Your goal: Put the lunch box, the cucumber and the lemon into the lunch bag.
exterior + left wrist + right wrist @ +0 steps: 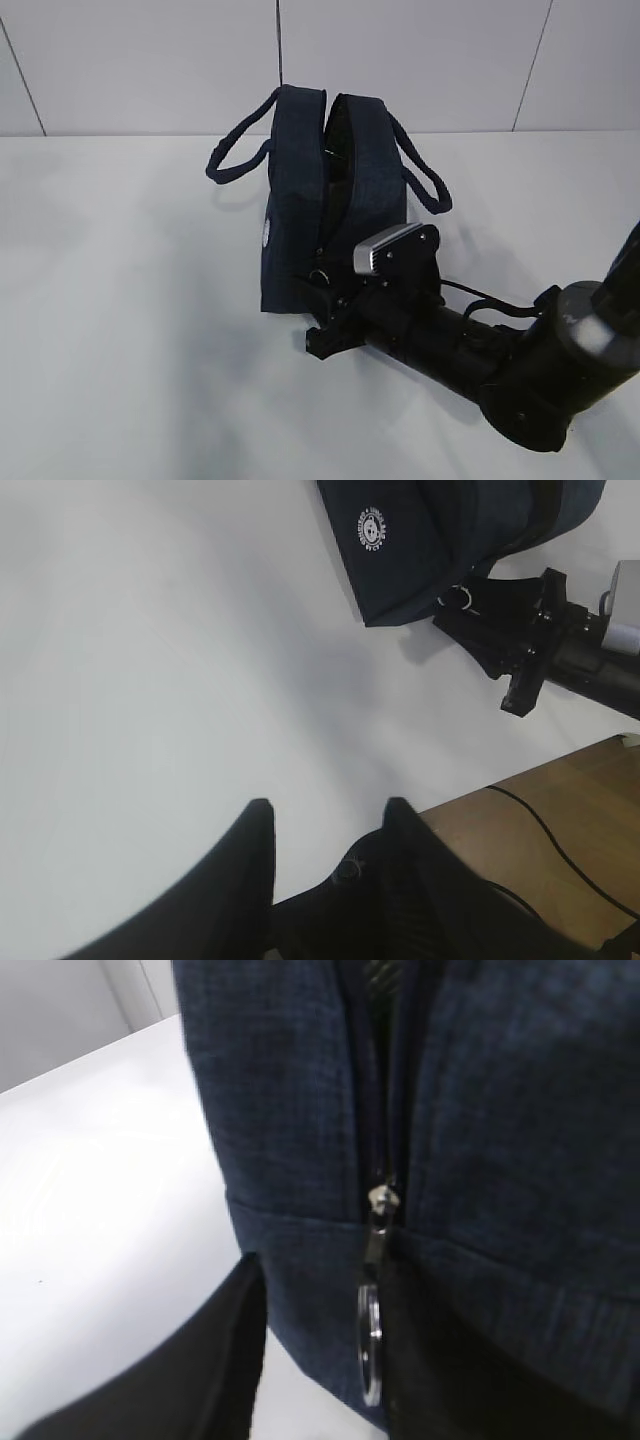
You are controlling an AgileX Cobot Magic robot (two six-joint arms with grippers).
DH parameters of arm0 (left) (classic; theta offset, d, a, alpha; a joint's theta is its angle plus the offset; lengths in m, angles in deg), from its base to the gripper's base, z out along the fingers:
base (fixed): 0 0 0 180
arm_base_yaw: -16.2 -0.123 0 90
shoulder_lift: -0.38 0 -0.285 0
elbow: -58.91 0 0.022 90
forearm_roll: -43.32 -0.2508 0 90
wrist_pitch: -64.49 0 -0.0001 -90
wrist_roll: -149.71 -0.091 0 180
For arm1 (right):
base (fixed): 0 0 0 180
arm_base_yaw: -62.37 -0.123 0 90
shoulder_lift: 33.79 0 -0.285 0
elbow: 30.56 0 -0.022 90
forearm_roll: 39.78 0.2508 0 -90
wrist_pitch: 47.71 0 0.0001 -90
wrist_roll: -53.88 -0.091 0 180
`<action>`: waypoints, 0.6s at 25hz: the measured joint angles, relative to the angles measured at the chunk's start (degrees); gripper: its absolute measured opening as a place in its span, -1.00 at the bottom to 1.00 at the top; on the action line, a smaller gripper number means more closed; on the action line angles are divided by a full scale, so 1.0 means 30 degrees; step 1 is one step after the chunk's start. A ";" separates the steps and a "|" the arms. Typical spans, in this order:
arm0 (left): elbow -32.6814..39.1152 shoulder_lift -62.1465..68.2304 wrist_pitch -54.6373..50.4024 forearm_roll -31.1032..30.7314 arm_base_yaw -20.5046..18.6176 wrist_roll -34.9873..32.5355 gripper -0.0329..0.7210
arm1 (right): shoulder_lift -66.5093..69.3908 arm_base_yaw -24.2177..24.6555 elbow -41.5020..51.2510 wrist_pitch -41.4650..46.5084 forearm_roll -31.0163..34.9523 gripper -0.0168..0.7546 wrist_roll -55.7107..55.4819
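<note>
The bag (300, 215) stands on the table (120, 330), top fully unzipped. The right gripper (320, 1360) has its jaws spread around the ring pull (370, 1345), not visibly pinching it. The left gripper (325, 825) hovers well apart, jaws spread, empty.

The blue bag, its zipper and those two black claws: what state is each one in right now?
lunch bag: upright on the white table, top gaping open.
zipper: run down to the bag's end; slider near the base.
ring pull: hanging between the right gripper fingers; whether it is pinched cannot be told.
left gripper: fingers apart, holding nothing, away from the bag.
lunch box, cucumber, lemon: not visible.
</note>
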 joint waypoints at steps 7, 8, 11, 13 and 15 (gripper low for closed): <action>0.0000 0.0000 0.0000 0.0000 0.0000 0.0000 -0.28 | 0.0014 0.0000 0.0000 0.0000 0.0334 -0.50 -0.0033; 0.0000 0.0000 0.0000 0.0000 0.0000 0.0000 -0.28 | 0.0014 0.0000 0.0000 0.0000 0.0334 -0.51 -0.0033; 0.0000 0.0000 0.0000 0.0000 0.0000 0.0000 -0.28 | 0.0014 0.0000 0.0000 0.0000 0.0368 -0.52 -0.0033; 0.0000 0.0000 0.0000 0.0000 0.0000 0.0000 -0.28 | 0.0014 0.0000 0.0000 0.0000 0.0335 -0.52 -0.0033; 0.0000 0.0000 0.0000 0.0000 0.0000 0.0000 -0.28 | 0.0014 0.0000 0.0000 0.0000 0.0335 -0.52 -0.0033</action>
